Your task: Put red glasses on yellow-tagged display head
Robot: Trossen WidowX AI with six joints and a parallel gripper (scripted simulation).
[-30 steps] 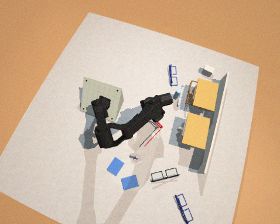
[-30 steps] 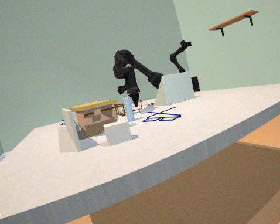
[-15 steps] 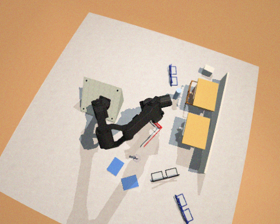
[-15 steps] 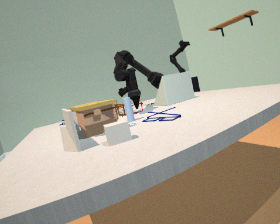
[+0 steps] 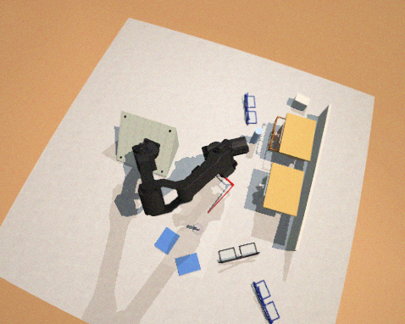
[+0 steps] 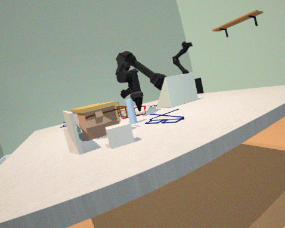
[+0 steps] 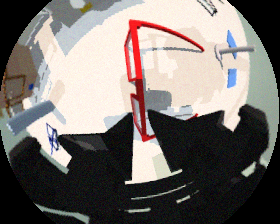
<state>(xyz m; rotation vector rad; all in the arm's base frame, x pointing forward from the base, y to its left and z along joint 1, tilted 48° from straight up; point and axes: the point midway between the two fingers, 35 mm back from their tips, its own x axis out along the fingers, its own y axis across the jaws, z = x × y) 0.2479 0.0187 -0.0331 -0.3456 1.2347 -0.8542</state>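
Note:
The red glasses [image 5: 221, 198] [image 6: 144, 111] [image 7: 136, 55] stand low at the table, front upright on edge in the wrist view, one temple reaching away. My gripper [image 6: 140, 109] [image 7: 140, 113] is slightly open. Its fingertips stand apart on either side of the lower end of the red front, with a gap visible; the top view hides them under the arm. One display head [image 5: 300, 136] [image 6: 99, 125] has brown glasses [image 5: 274, 136] [image 6: 121, 107] at its face. The other head [image 5: 284, 189] stands beside it, with no glasses visible. I cannot clearly tell the yellow tag.
A light blue post [image 5: 256, 135] [image 6: 131, 111] [image 7: 31, 118] stands near the brown-framed head. Blue glasses [image 5: 251, 109] [image 6: 164, 119] lie behind it. A pale panel [image 5: 312, 181] backs the heads. Black glasses [image 5: 238, 254], more blue glasses [image 5: 266, 301] and two blue blocks [image 5: 167, 241] [image 5: 187, 264] lie around.

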